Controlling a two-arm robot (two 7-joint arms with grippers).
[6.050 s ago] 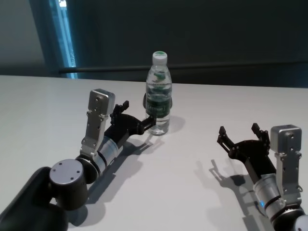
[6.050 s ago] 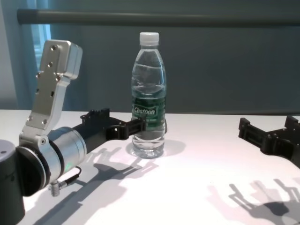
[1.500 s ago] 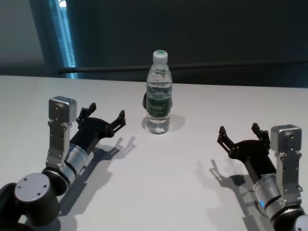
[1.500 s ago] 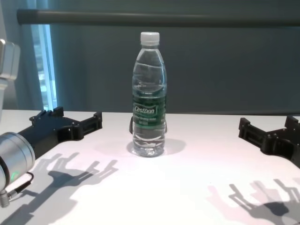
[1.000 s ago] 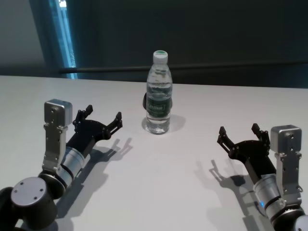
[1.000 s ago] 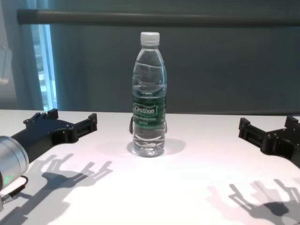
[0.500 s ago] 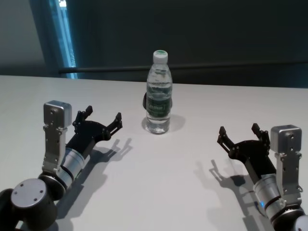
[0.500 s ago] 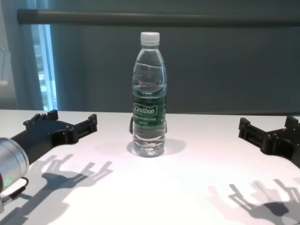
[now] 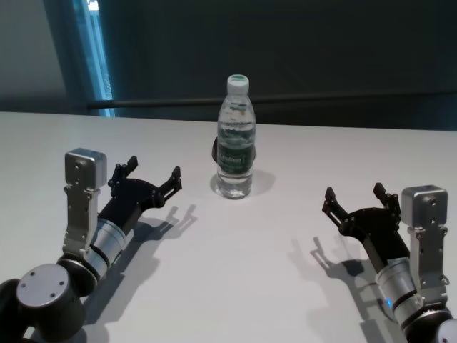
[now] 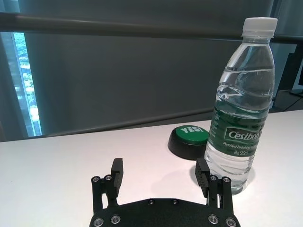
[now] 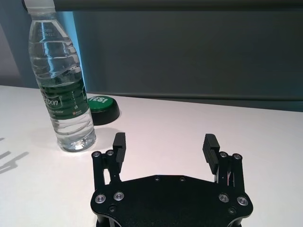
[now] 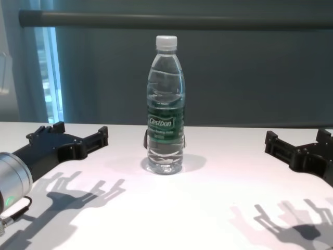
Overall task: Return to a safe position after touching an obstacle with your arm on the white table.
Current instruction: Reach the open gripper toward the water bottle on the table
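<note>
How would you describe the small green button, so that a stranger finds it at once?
Start at the white table and find the upright bottle near its middle. Just behind the bottle's base sits the button: a low round black base with a green top marked "YES", the only squat, coloured thing there.

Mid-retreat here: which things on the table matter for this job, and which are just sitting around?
Part of the job:
water bottle, the obstacle, upright
white table
left gripper, open, apart from the bottle
right gripper, open, parked on the right

Just lying about:
green button, behind the bottle
</note>
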